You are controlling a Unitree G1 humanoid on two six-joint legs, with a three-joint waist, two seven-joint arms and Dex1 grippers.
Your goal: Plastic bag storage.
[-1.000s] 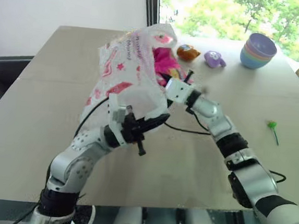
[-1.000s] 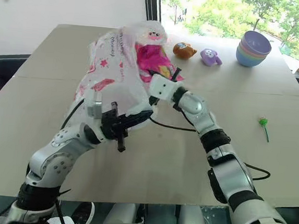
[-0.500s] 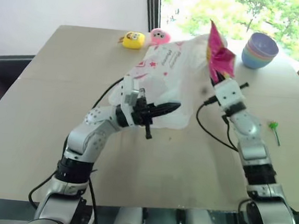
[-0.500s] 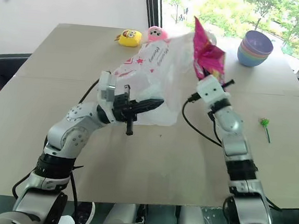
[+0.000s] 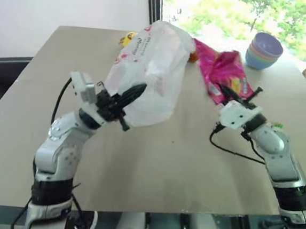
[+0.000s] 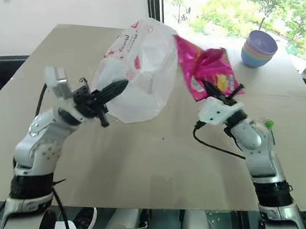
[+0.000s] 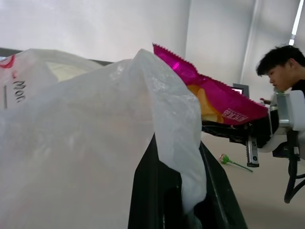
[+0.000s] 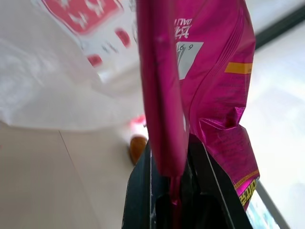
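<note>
Pinching the plastic bag [image 5: 148, 71] tight, the left end effector [image 5: 132, 93] holds it up over the tabletop [image 5: 154, 157], in the upper middle of the frame. The bag looks puffy and white with red marks. The right end effector [image 5: 225, 92] is pressed together on a pink snack packet [image 5: 224, 70], just right of the bag. Stacked bowls [image 5: 264, 51] sit at the upper right.

stacked bowls [image 5: 264, 50] far right of table [image 5: 154, 163]; green lollipop [image 6: 270, 125] right edge; person [image 7: 281, 71] beyond
</note>
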